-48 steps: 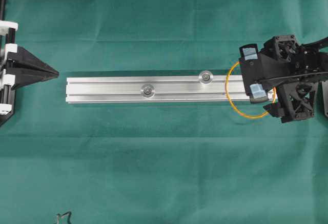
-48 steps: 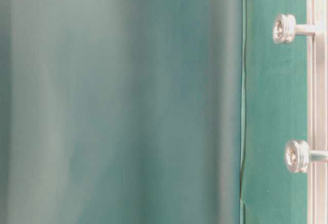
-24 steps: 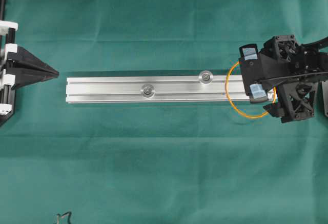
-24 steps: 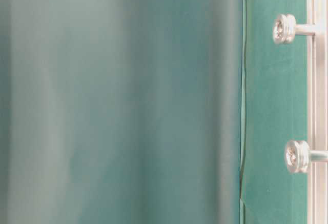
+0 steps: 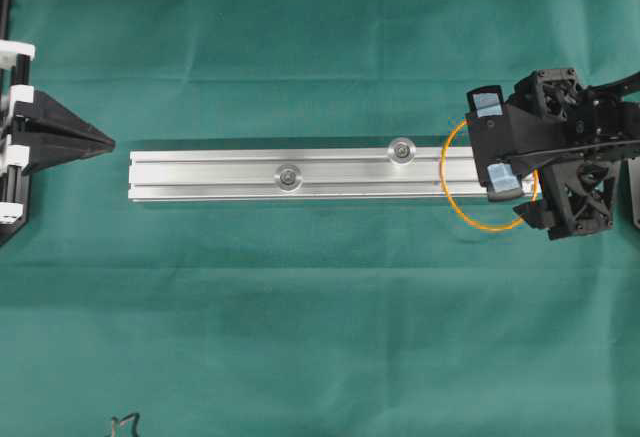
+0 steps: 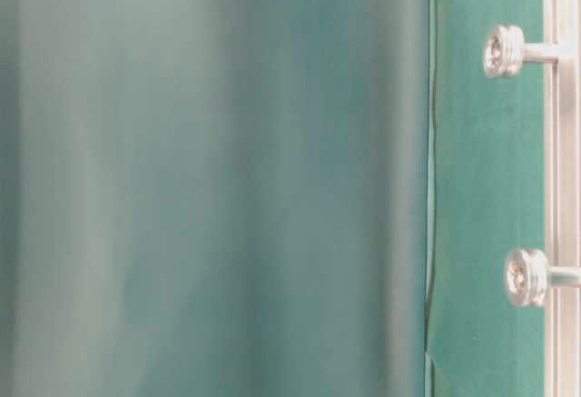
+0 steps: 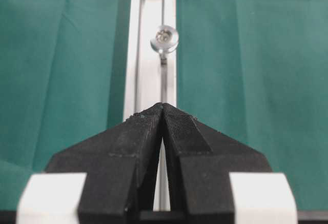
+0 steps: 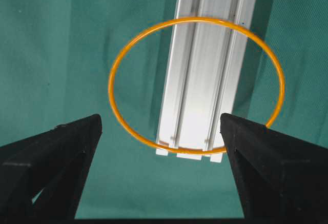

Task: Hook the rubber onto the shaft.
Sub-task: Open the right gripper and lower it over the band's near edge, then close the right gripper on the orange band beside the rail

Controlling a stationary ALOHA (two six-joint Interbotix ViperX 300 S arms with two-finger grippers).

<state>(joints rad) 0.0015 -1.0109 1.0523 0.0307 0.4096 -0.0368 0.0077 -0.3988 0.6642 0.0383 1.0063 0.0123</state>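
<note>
So this is the pickup stage, nothing hooked yet. The orange rubber band [image 5: 452,189] lies draped over the right end of the aluminium rail [image 5: 220,174], well short of the nearer shaft [image 5: 402,150]. The right gripper [image 8: 161,170] hovers above the band, jaws spread as wide as they go, holding nothing. The left gripper [image 7: 163,112] sits off the rail's far end, jaws pressed together and empty. Next move probably calls for dropping down and pinching one side of the band cleanly without catching the rail.

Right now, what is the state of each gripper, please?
Left gripper: closed, holding nothing.
Right gripper: open wide above the orange rubber band, holding nothing.
</note>
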